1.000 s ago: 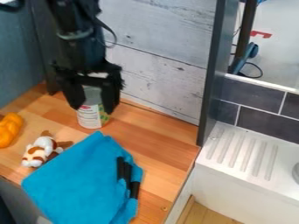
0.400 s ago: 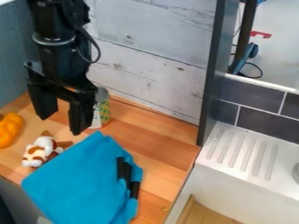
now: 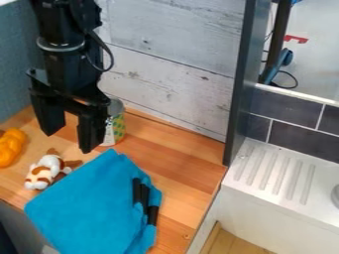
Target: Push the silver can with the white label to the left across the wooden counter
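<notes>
with twelve at the far edge of the view, the open pincer (image 3: 68,140) hung toward ten o'clock over the wooden table (image 3: 189,168), its two fingers well spread and nothing gripped between them. the can (image 3: 116,128) stood upright on the table at about two o'clock from the pincer, partly hidden behind the nearer finger; whether the two touched could not be told. the likeliest trouble, i judged, was that finger knocking the can over, since it hung so near its side, and a sideways swing toward three o'clock might have been enough. a straight drop could have closed on bare wood, because the can lay outside the gap. a low sweep toward seven o'clock might have shoved the small brown-and-white toy (image 3: 45,172), and one toward five or six could have snagged the loose folds of the blue cloth (image 3: 92,203) and dragged along whatever rested on it. as for the count, there was one pincer, one can, one toy at seven o'clock, and one orange, lumpy thing (image 3: 9,148) out at nine, cut off by the edge of the view. there was one blue cloth, with three black bars (image 3: 140,193) lying toward its three o'clock side, though whether they were parts of one object was unclear. one white sink (image 3: 285,203) with a ribbed ledge sat off toward four o'clock, beyond the end of the table
</notes>
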You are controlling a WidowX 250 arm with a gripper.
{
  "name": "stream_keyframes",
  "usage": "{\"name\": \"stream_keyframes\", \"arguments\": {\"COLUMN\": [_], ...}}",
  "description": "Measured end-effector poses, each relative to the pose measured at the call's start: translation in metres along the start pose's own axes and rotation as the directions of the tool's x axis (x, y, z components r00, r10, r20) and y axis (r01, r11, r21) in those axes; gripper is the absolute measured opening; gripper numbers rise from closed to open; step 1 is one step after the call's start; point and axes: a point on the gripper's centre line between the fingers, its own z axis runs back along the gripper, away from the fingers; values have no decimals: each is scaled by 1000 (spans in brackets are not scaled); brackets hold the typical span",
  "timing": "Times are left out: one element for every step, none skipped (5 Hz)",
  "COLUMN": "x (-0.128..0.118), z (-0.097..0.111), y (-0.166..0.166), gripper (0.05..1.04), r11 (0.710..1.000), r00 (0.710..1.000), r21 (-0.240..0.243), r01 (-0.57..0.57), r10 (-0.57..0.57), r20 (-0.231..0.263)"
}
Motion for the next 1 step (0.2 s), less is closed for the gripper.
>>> {"name": "stream_keyframes", "arguments": {"x": [0], "z": [0], "y": [0], "gripper": [1000], "r11": [1000], "r00": [1000], "r21": [0], "r01": [0], "r10": [0], "r20": [0]}}
